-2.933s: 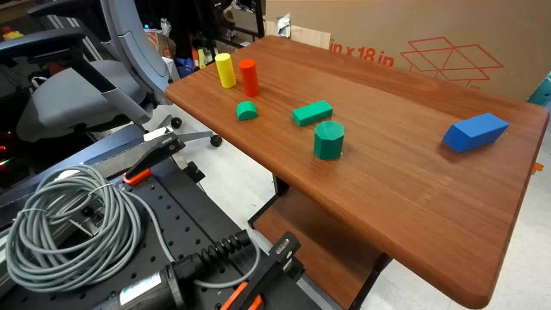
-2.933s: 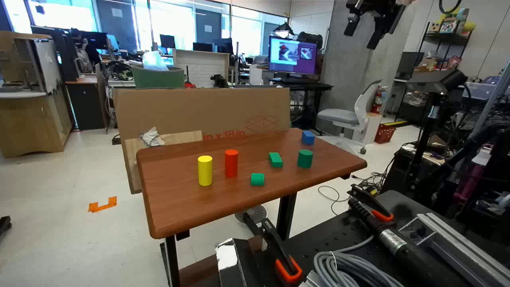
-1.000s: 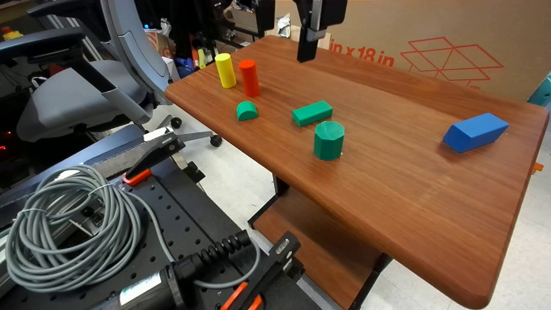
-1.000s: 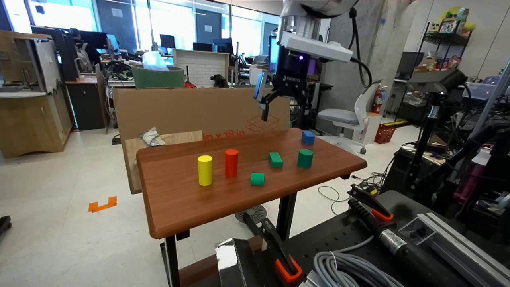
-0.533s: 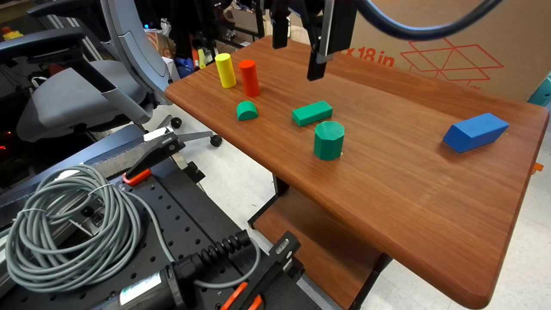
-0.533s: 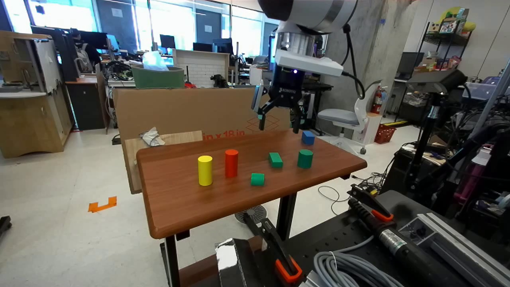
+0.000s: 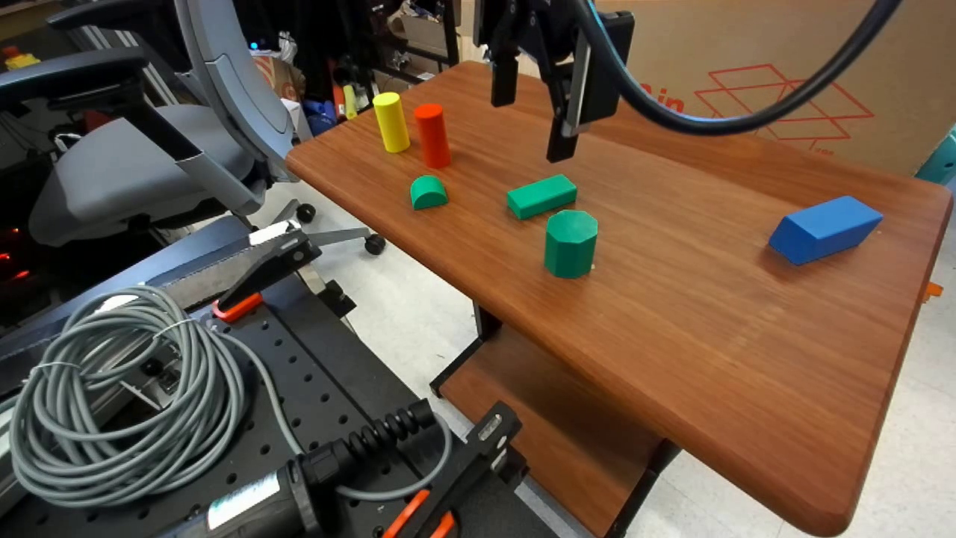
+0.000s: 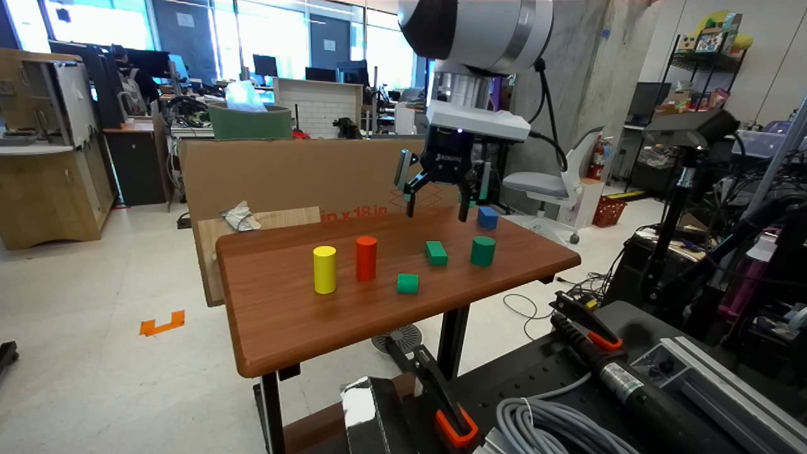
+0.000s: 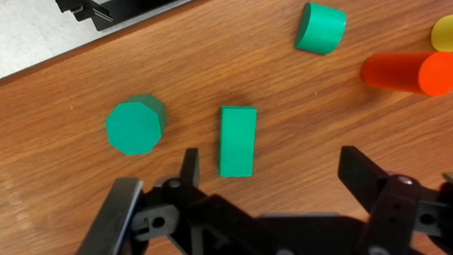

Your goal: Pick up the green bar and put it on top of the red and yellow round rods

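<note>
The green bar (image 7: pixel 542 197) lies flat on the wooden table; it also shows in an exterior view (image 8: pixel 436 253) and in the wrist view (image 9: pixel 237 141). The red rod (image 7: pixel 433 136) and the yellow rod (image 7: pixel 392 123) stand upright side by side with a small gap; both also show in the wrist view, the red rod (image 9: pixel 393 71) more fully than the yellow rod (image 9: pixel 444 33), which is cut off by the edge. My gripper (image 7: pixel 532 127) is open and empty above the table. In the wrist view its fingertips (image 9: pixel 269 150) are wide apart, and the bar lies beyond them, nearer the left finger.
A short upright green cylinder (image 9: pixel 133 128) stands close to the bar. A squat green half-round piece (image 7: pixel 429 193) lies near the rods. A blue block (image 7: pixel 825 229) lies toward the table's far end. A cardboard sheet (image 8: pixel 302 170) stands behind the table (image 8: pixel 284 328).
My gripper has come into view over the table and has moved down toward the green bar, staying open. The blocks have not moved.
</note>
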`<state>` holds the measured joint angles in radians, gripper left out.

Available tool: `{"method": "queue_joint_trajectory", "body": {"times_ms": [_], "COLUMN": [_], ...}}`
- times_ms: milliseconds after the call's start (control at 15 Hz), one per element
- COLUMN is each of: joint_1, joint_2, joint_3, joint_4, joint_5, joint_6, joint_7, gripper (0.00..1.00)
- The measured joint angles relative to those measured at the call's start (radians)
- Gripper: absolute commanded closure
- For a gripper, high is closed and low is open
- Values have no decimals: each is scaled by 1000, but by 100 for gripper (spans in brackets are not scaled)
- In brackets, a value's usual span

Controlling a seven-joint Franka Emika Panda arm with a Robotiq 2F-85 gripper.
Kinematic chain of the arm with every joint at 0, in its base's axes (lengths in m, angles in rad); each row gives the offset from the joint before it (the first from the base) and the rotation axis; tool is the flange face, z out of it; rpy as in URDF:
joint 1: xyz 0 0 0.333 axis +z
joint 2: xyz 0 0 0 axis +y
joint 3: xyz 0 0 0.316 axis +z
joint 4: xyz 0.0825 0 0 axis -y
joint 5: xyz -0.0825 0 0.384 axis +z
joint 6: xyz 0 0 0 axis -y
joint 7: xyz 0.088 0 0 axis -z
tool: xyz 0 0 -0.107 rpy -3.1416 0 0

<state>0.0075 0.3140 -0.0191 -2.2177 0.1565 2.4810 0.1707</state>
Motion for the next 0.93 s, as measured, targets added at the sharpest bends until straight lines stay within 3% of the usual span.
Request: {"method": "queue_joint_trajectory", "body": {"times_ms": [467,933], "joint_1": [2,24], "joint_2": [39,105], "joint_3": [-3,-29], "joint_4": [24,53], "joint_5": [-26,-141], "joint_6": [30,60], "joint_7": [24,100], "gripper": [0,0]}}
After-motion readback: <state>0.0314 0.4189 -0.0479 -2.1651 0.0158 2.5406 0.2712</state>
